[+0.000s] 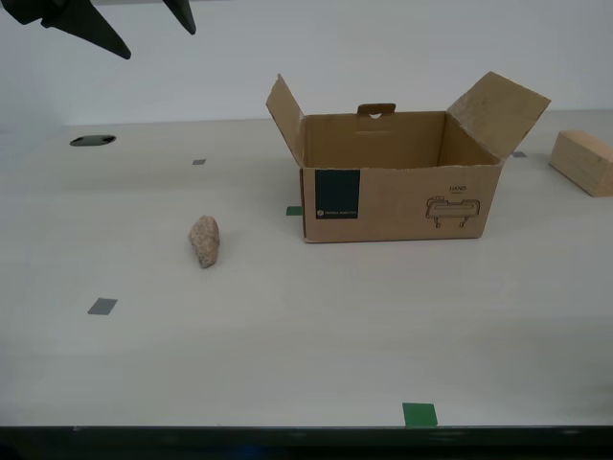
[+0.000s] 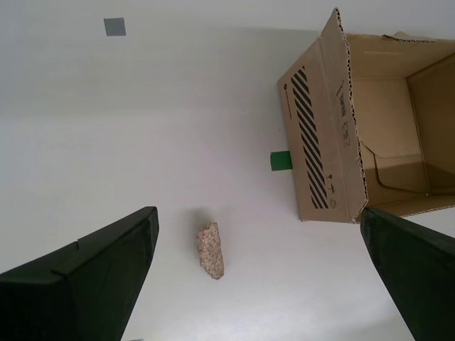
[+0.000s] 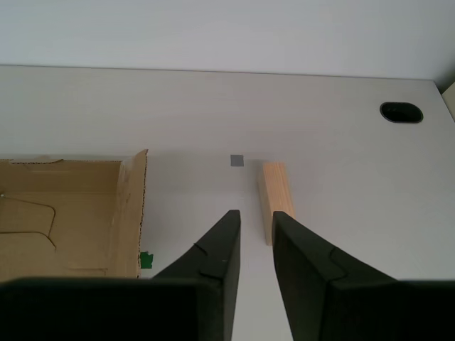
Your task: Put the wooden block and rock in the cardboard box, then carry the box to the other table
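The cardboard box (image 1: 397, 196) stands open on the table, flaps up, navy label facing the exterior view. The rock (image 1: 204, 240) lies on the table toward the exterior view's left of the box. The wooden block (image 1: 582, 161) lies at the exterior view's right edge. My second gripper (image 1: 161, 45) hangs high at the exterior view's upper left, open wide, with the rock (image 2: 211, 250) far below its fingers and the box (image 2: 320, 128) off to one side. My first gripper (image 3: 256, 214) is shut with only a narrow gap and holds nothing. The block (image 3: 276, 199) lies just beyond its tips, beside the box (image 3: 71, 213).
A dark oval hole (image 1: 92, 141) sits in the tabletop at the back of the exterior view's left. Small grey squares (image 1: 102, 307) and green squares (image 1: 419, 414) mark the surface. The table's front edge (image 1: 306, 428) runs along the bottom of the exterior view.
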